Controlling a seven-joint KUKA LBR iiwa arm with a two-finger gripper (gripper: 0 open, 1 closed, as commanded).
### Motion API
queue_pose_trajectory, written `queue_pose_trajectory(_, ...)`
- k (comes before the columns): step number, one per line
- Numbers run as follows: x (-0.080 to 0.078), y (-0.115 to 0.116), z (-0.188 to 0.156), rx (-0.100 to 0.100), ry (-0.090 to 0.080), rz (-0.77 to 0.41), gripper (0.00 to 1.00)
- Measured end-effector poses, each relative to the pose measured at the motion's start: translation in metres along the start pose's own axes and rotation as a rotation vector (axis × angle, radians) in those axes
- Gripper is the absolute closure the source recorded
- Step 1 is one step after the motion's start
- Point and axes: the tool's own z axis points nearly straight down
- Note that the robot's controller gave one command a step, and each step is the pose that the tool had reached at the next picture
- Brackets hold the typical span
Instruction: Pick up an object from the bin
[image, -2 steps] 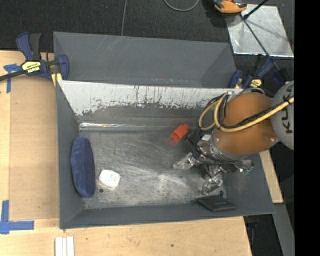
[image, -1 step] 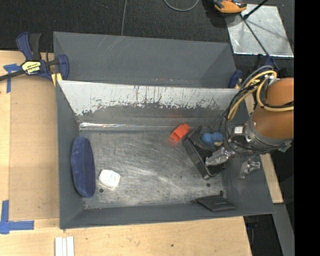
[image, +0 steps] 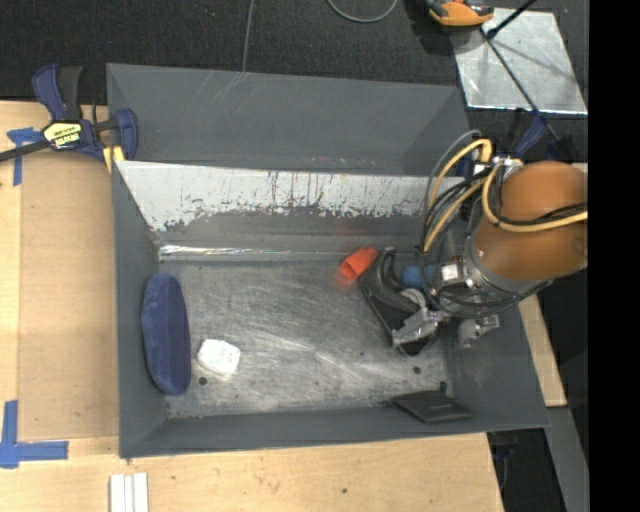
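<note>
Your gripper (image: 418, 330) sits right at a black thing (image: 381, 296), with an orange piece (image: 357, 265) just beyond it, and since you cannot tell whether it is clenched or released, lifting now could come up empty.

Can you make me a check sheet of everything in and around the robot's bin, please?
Surface: grey metal bin, floor scratched.
Job's things: long dark blue thing at the left; white crumpled lump beside it; small orange piece by the back wall.
Clutter: flat black piece at the front right corner.
Grippers: gripper low over the floor's right side, near the orange piece.
Cables: yellow and black cables looped at the wrist.
Surroundings: grey metal plate beyond the far right corner.
</note>
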Motion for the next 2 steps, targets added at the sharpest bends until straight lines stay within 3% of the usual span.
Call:
queue_pose_trajectory(1,-0.0357,0.0090,0.0245,-0.003,0.005,-0.407,0.00)
queue_pose_trajectory(2,-0.0351,0.0085,0.0237,-0.003,0.006,-0.405,1.00)
